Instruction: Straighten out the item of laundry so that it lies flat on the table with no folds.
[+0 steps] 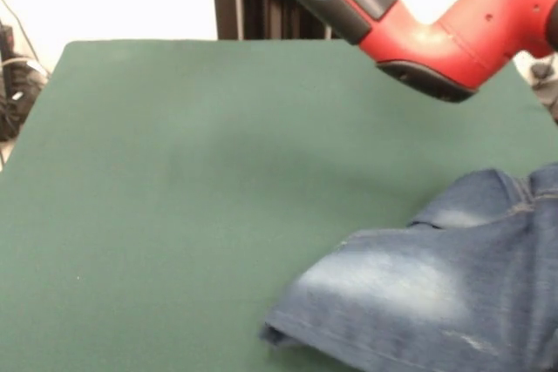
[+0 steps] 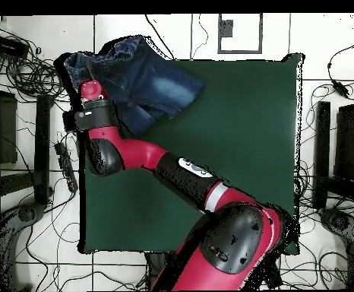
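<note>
overhead, jeans [image 2: 146, 80] rumpled at table [image 2: 248, 152] corner, leg toward centre.

jeans [image 1: 436, 302]: blue, faded pale patches | table [image 1: 174, 172]: dark green | arm [image 2: 134, 156]: red, black

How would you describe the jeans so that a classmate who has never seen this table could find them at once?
Start with the big dark green table. In the front view, look to its near right corner, where the jeans lie crumpled and run off the picture's edge. They are the only cloth item on it: blue denim with faded pale patches and light stitching.
</note>
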You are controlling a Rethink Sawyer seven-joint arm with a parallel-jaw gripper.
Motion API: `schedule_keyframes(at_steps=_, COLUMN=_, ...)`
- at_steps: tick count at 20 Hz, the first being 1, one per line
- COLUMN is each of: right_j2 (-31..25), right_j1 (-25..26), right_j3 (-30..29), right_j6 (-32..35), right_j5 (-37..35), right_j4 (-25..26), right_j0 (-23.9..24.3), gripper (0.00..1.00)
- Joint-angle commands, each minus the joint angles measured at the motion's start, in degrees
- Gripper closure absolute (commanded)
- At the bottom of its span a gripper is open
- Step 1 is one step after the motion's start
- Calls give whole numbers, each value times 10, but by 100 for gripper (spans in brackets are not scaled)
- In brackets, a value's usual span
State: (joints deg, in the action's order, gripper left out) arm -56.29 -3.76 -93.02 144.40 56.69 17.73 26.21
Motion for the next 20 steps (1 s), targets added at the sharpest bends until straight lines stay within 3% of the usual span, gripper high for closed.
schedule_keyframes(at_steps=1, right_j2=-36, right_j1=-40, right_j3=3, right_j6=91, right_j5=66, right_j4=-40, right_j0=-31, gripper=100)
schedule_keyframes(at_steps=14, right_j2=-44, right_j1=-59, right_j3=-69, right_j6=73, right_j5=146, right_j4=-59, right_j0=-48, gripper=100)
schedule_keyframes(at_steps=20, right_j2=-40, right_j1=-75, right_j3=-69, right_j6=71, right_j5=159, right_j4=-88, right_j0=-69, gripper=100)
